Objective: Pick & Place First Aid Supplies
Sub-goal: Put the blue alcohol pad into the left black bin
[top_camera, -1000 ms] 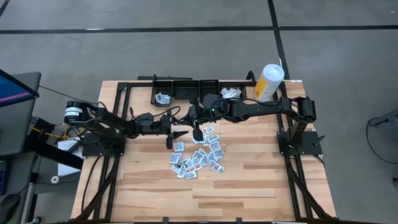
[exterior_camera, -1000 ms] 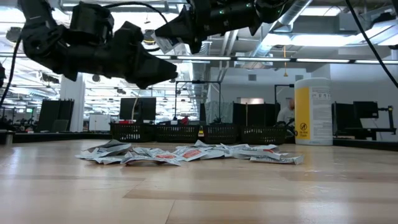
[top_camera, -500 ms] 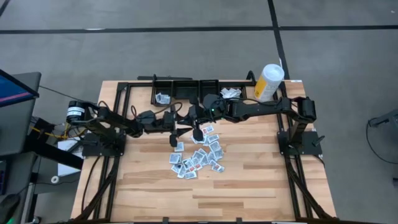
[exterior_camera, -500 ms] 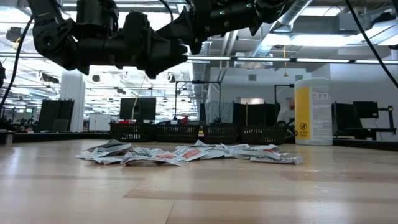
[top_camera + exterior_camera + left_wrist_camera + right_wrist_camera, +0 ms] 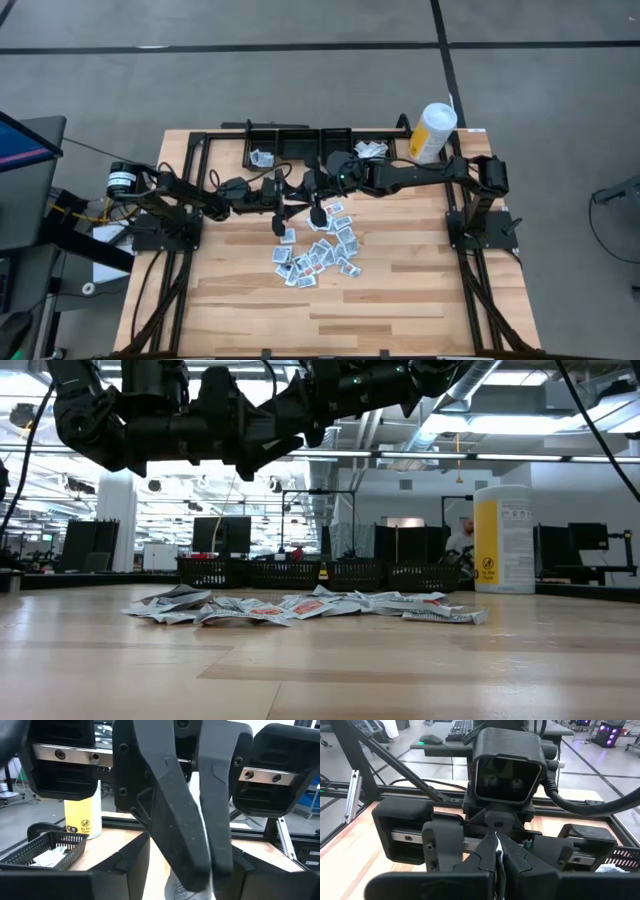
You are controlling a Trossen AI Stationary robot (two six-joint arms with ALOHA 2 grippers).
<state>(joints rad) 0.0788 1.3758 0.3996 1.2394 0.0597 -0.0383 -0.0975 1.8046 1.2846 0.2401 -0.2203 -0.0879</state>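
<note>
On the wooden table (image 5: pixel 400 290), the first aid supplies (image 5: pixel 318 253) lie in a loose heap near the middle: small flat packets, white with grey-blue print, some with red marks. Above its far edge the left tool (image 5: pixel 281 207) and right tool (image 5: pixel 317 211) meet tip to tip. A thin white packet (image 5: pixel 496 851) is pinched in the clenched right tool; the left tool's fingers (image 5: pixel 186 837) stand narrowly apart around it.

Open-plan lab: monitors (image 5: pixel 222 532), desks, ceiling ducts (image 5: pixel 520 395).
</note>
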